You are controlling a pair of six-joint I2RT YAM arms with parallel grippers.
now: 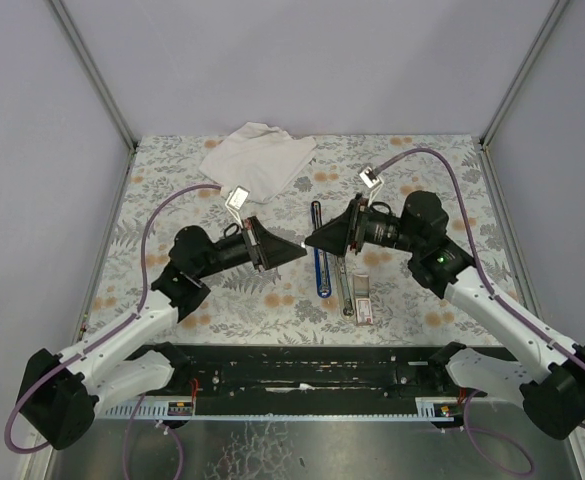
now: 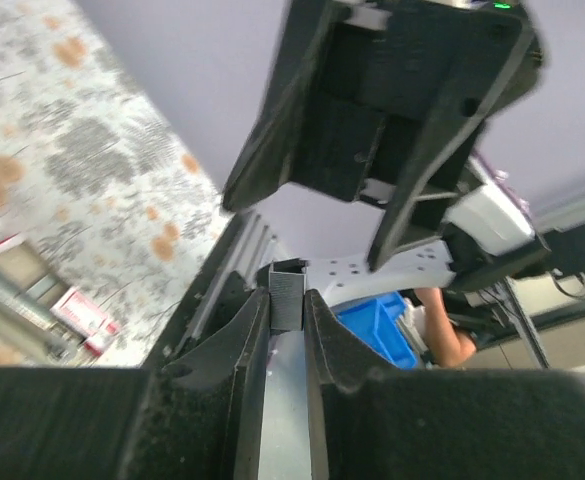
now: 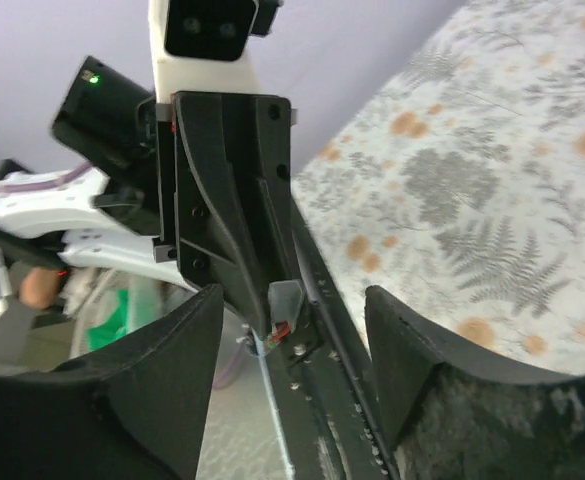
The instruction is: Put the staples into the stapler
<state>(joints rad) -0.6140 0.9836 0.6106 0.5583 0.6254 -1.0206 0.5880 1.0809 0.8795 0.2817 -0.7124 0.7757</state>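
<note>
The left gripper [image 1: 297, 249] hangs over the middle of the floral-patterned bench [image 1: 172, 200]. Its jaws are closed on a short grey strip [image 2: 286, 298], apparently a stick of staples, pinched low so that its top end stands proud of the fingertips. The right gripper [image 3: 290, 325] faces it tip to tip, jaws wide apart with nothing between them.

This looks like a mid-air handover that now rests with the left arm. To do it well, the right arm should back straight out along its own line without sweeping sideways, since a brush could twist the strip in the pinch. The left should grip firmly but gently, because such strips snap easily. It should then turn the strip legs-down and parallel to the stapler's channel before lowering it.

The flat rectangular box [image 1: 363, 305] with the pink-red and white label lies on the bench on the right gripper's side. It sits just beside a silvery-grey stapler [image 1: 346, 288], with a long blue stapler [image 1: 319, 262] lying parallel to the left. I cannot tell which one is meant, nor whether its tray is open.

The right arm hangs high over the far ends of both staplers, so it stands in the way of the descent. The lilac cables [image 1: 162, 225] loop clear of it. A crumpled white cloth [image 1: 255, 160] lies at the far side, well apart.
</note>
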